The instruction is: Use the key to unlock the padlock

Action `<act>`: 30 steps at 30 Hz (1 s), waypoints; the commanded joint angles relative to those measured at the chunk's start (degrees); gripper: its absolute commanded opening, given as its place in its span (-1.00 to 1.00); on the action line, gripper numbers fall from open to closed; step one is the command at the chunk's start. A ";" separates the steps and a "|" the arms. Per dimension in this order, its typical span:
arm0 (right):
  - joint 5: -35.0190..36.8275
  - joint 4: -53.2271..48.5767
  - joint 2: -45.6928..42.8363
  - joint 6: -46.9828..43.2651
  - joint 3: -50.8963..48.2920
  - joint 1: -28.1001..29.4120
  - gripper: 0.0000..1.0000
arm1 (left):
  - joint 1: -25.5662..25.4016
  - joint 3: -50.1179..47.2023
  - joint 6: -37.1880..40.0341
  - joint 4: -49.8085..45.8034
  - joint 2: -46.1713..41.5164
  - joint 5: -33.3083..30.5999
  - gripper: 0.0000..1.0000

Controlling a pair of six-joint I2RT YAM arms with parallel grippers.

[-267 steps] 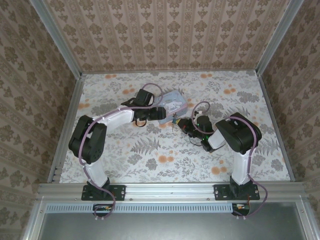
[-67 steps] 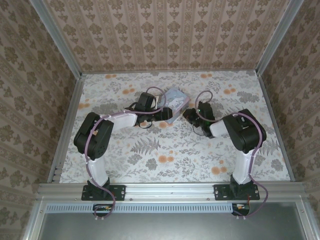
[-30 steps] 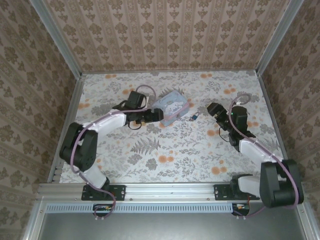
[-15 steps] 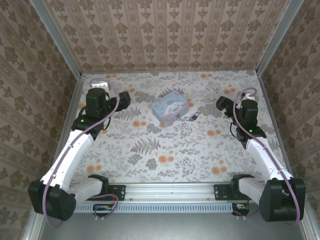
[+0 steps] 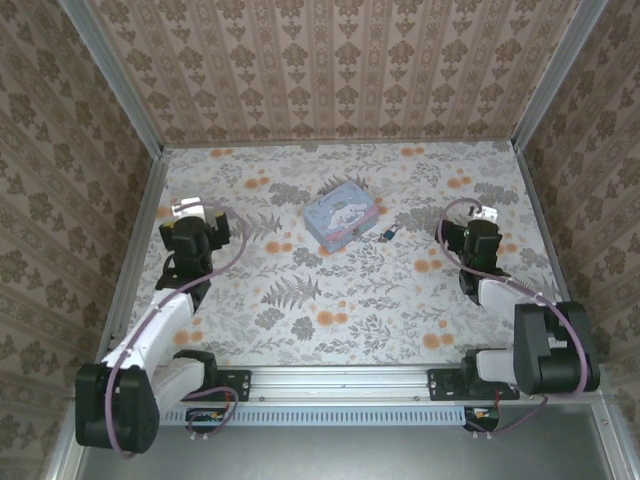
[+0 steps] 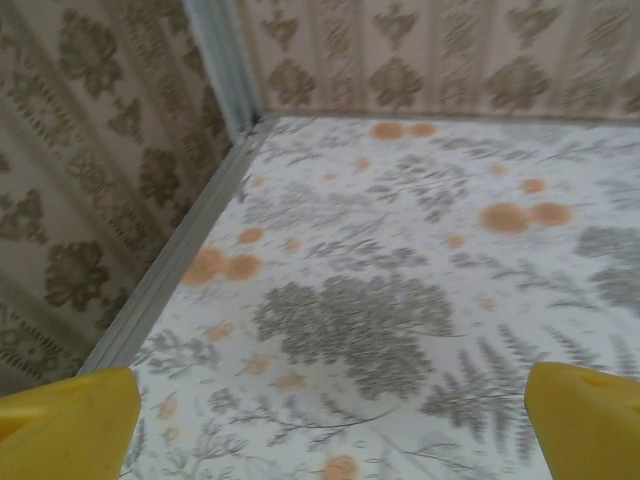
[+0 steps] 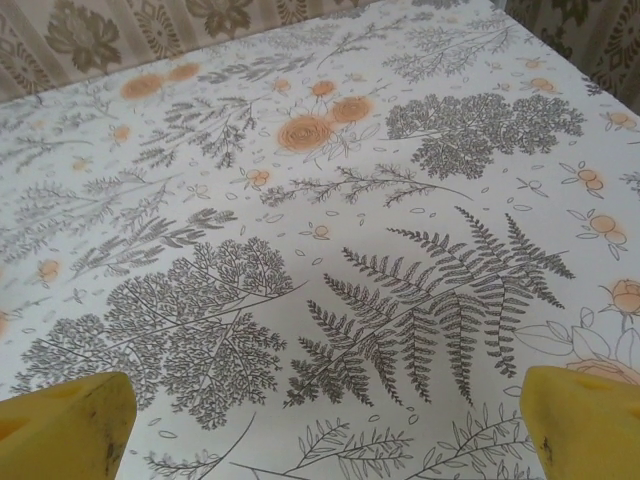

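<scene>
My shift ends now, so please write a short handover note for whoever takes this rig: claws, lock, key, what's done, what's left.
Left claw: open, empty, near the left wall.
Right claw: open, empty, at the right side.
Padlock: on the table just right of the blue tin, away from both claws.
Key: too small to tell apart from the padlock.
Done: cannot tell whether the padlock is open.
Left: check up close; unlock if needed.
</scene>
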 commanded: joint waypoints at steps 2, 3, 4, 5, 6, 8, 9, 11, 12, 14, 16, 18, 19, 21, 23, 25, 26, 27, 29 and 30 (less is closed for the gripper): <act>-1.04 14.80 4.58 -3.58 -1.88 -0.20 0.99 | 2.84 -5.44 2.93 14.88 5.35 -0.90 1.00; -1.75 17.65 5.95 -4.03 -2.62 -0.20 0.99 | 3.24 -6.20 3.12 17.55 7.04 0.04 1.00; -2.67 17.02 5.38 -4.45 -2.68 -0.03 0.99 | 3.66 -7.02 3.02 20.88 9.31 0.21 1.00; -3.83 17.48 5.64 -4.83 -2.95 -0.02 0.99 | 4.17 -7.93 3.31 24.72 11.62 1.27 1.00; -5.21 19.01 6.09 -5.47 -3.41 -0.04 0.99 | 4.33 -8.07 4.45 27.10 13.97 2.47 1.00; -8.07 23.72 7.50 -6.65 -5.10 0.07 0.99 | 4.68 -9.68 5.72 35.12 19.44 3.86 1.00; -8.30 27.49 9.36 -6.67 -6.21 0.07 0.99 | 4.88 -10.30 5.70 37.98 21.37 5.24 1.00; -9.44 36.69 14.00 -6.85 -8.05 -0.01 0.99 | 5.06 -11.46 6.56 44.40 25.23 6.69 1.00; -10.38 31.31 12.31 -7.34 -6.88 -0.02 0.99 | 5.16 -11.13 6.94 44.66 26.66 9.00 1.00; -13.37 26.12 12.35 -8.58 -3.69 0.07 0.99 | 5.13 -10.01 8.09 46.18 29.76 10.40 1.00; -14.00 19.41 12.35 -9.74 -0.52 0.58 0.99 | 5.64 -6.77 7.70 37.70 28.99 13.27 1.00; -13.35 20.41 12.78 -9.83 -0.59 0.99 0.99 | 7.26 -6.25 7.21 37.84 29.64 16.64 1.00; -13.13 19.40 12.58 -9.83 -0.24 1.03 0.99 | 7.91 -5.85 6.76 36.16 29.17 18.23 1.00; -13.00 19.75 12.77 -9.83 -0.28 1.12 0.99 | 8.05 -5.86 6.69 36.70 29.37 18.38 1.00; -13.02 20.12 12.56 -9.92 -0.56 1.15 0.99 | 8.13 -5.84 6.64 36.83 29.44 18.42 1.00; -11.55 21.20 12.27 -9.84 -1.34 1.59 0.99 | 8.14 -5.81 6.65 36.55 29.39 18.50 1.00; -10.88 21.80 12.23 -9.64 -1.69 1.65 0.99 | 8.15 -5.81 6.65 36.59 29.38 18.50 1.00; -10.58 21.71 12.15 -9.63 -1.73 1.65 0.99 | 8.15 -5.86 6.65 36.58 29.38 18.50 1.00; -11.38 21.48 12.29 -10.52 -1.53 2.07 0.99 | 8.13 -5.81 6.64 36.58 29.33 18.50 1.00; -11.46 21.93 12.21 -11.26 -1.76 2.64 0.99 | 8.14 -5.81 6.64 36.59 29.34 18.50 1.00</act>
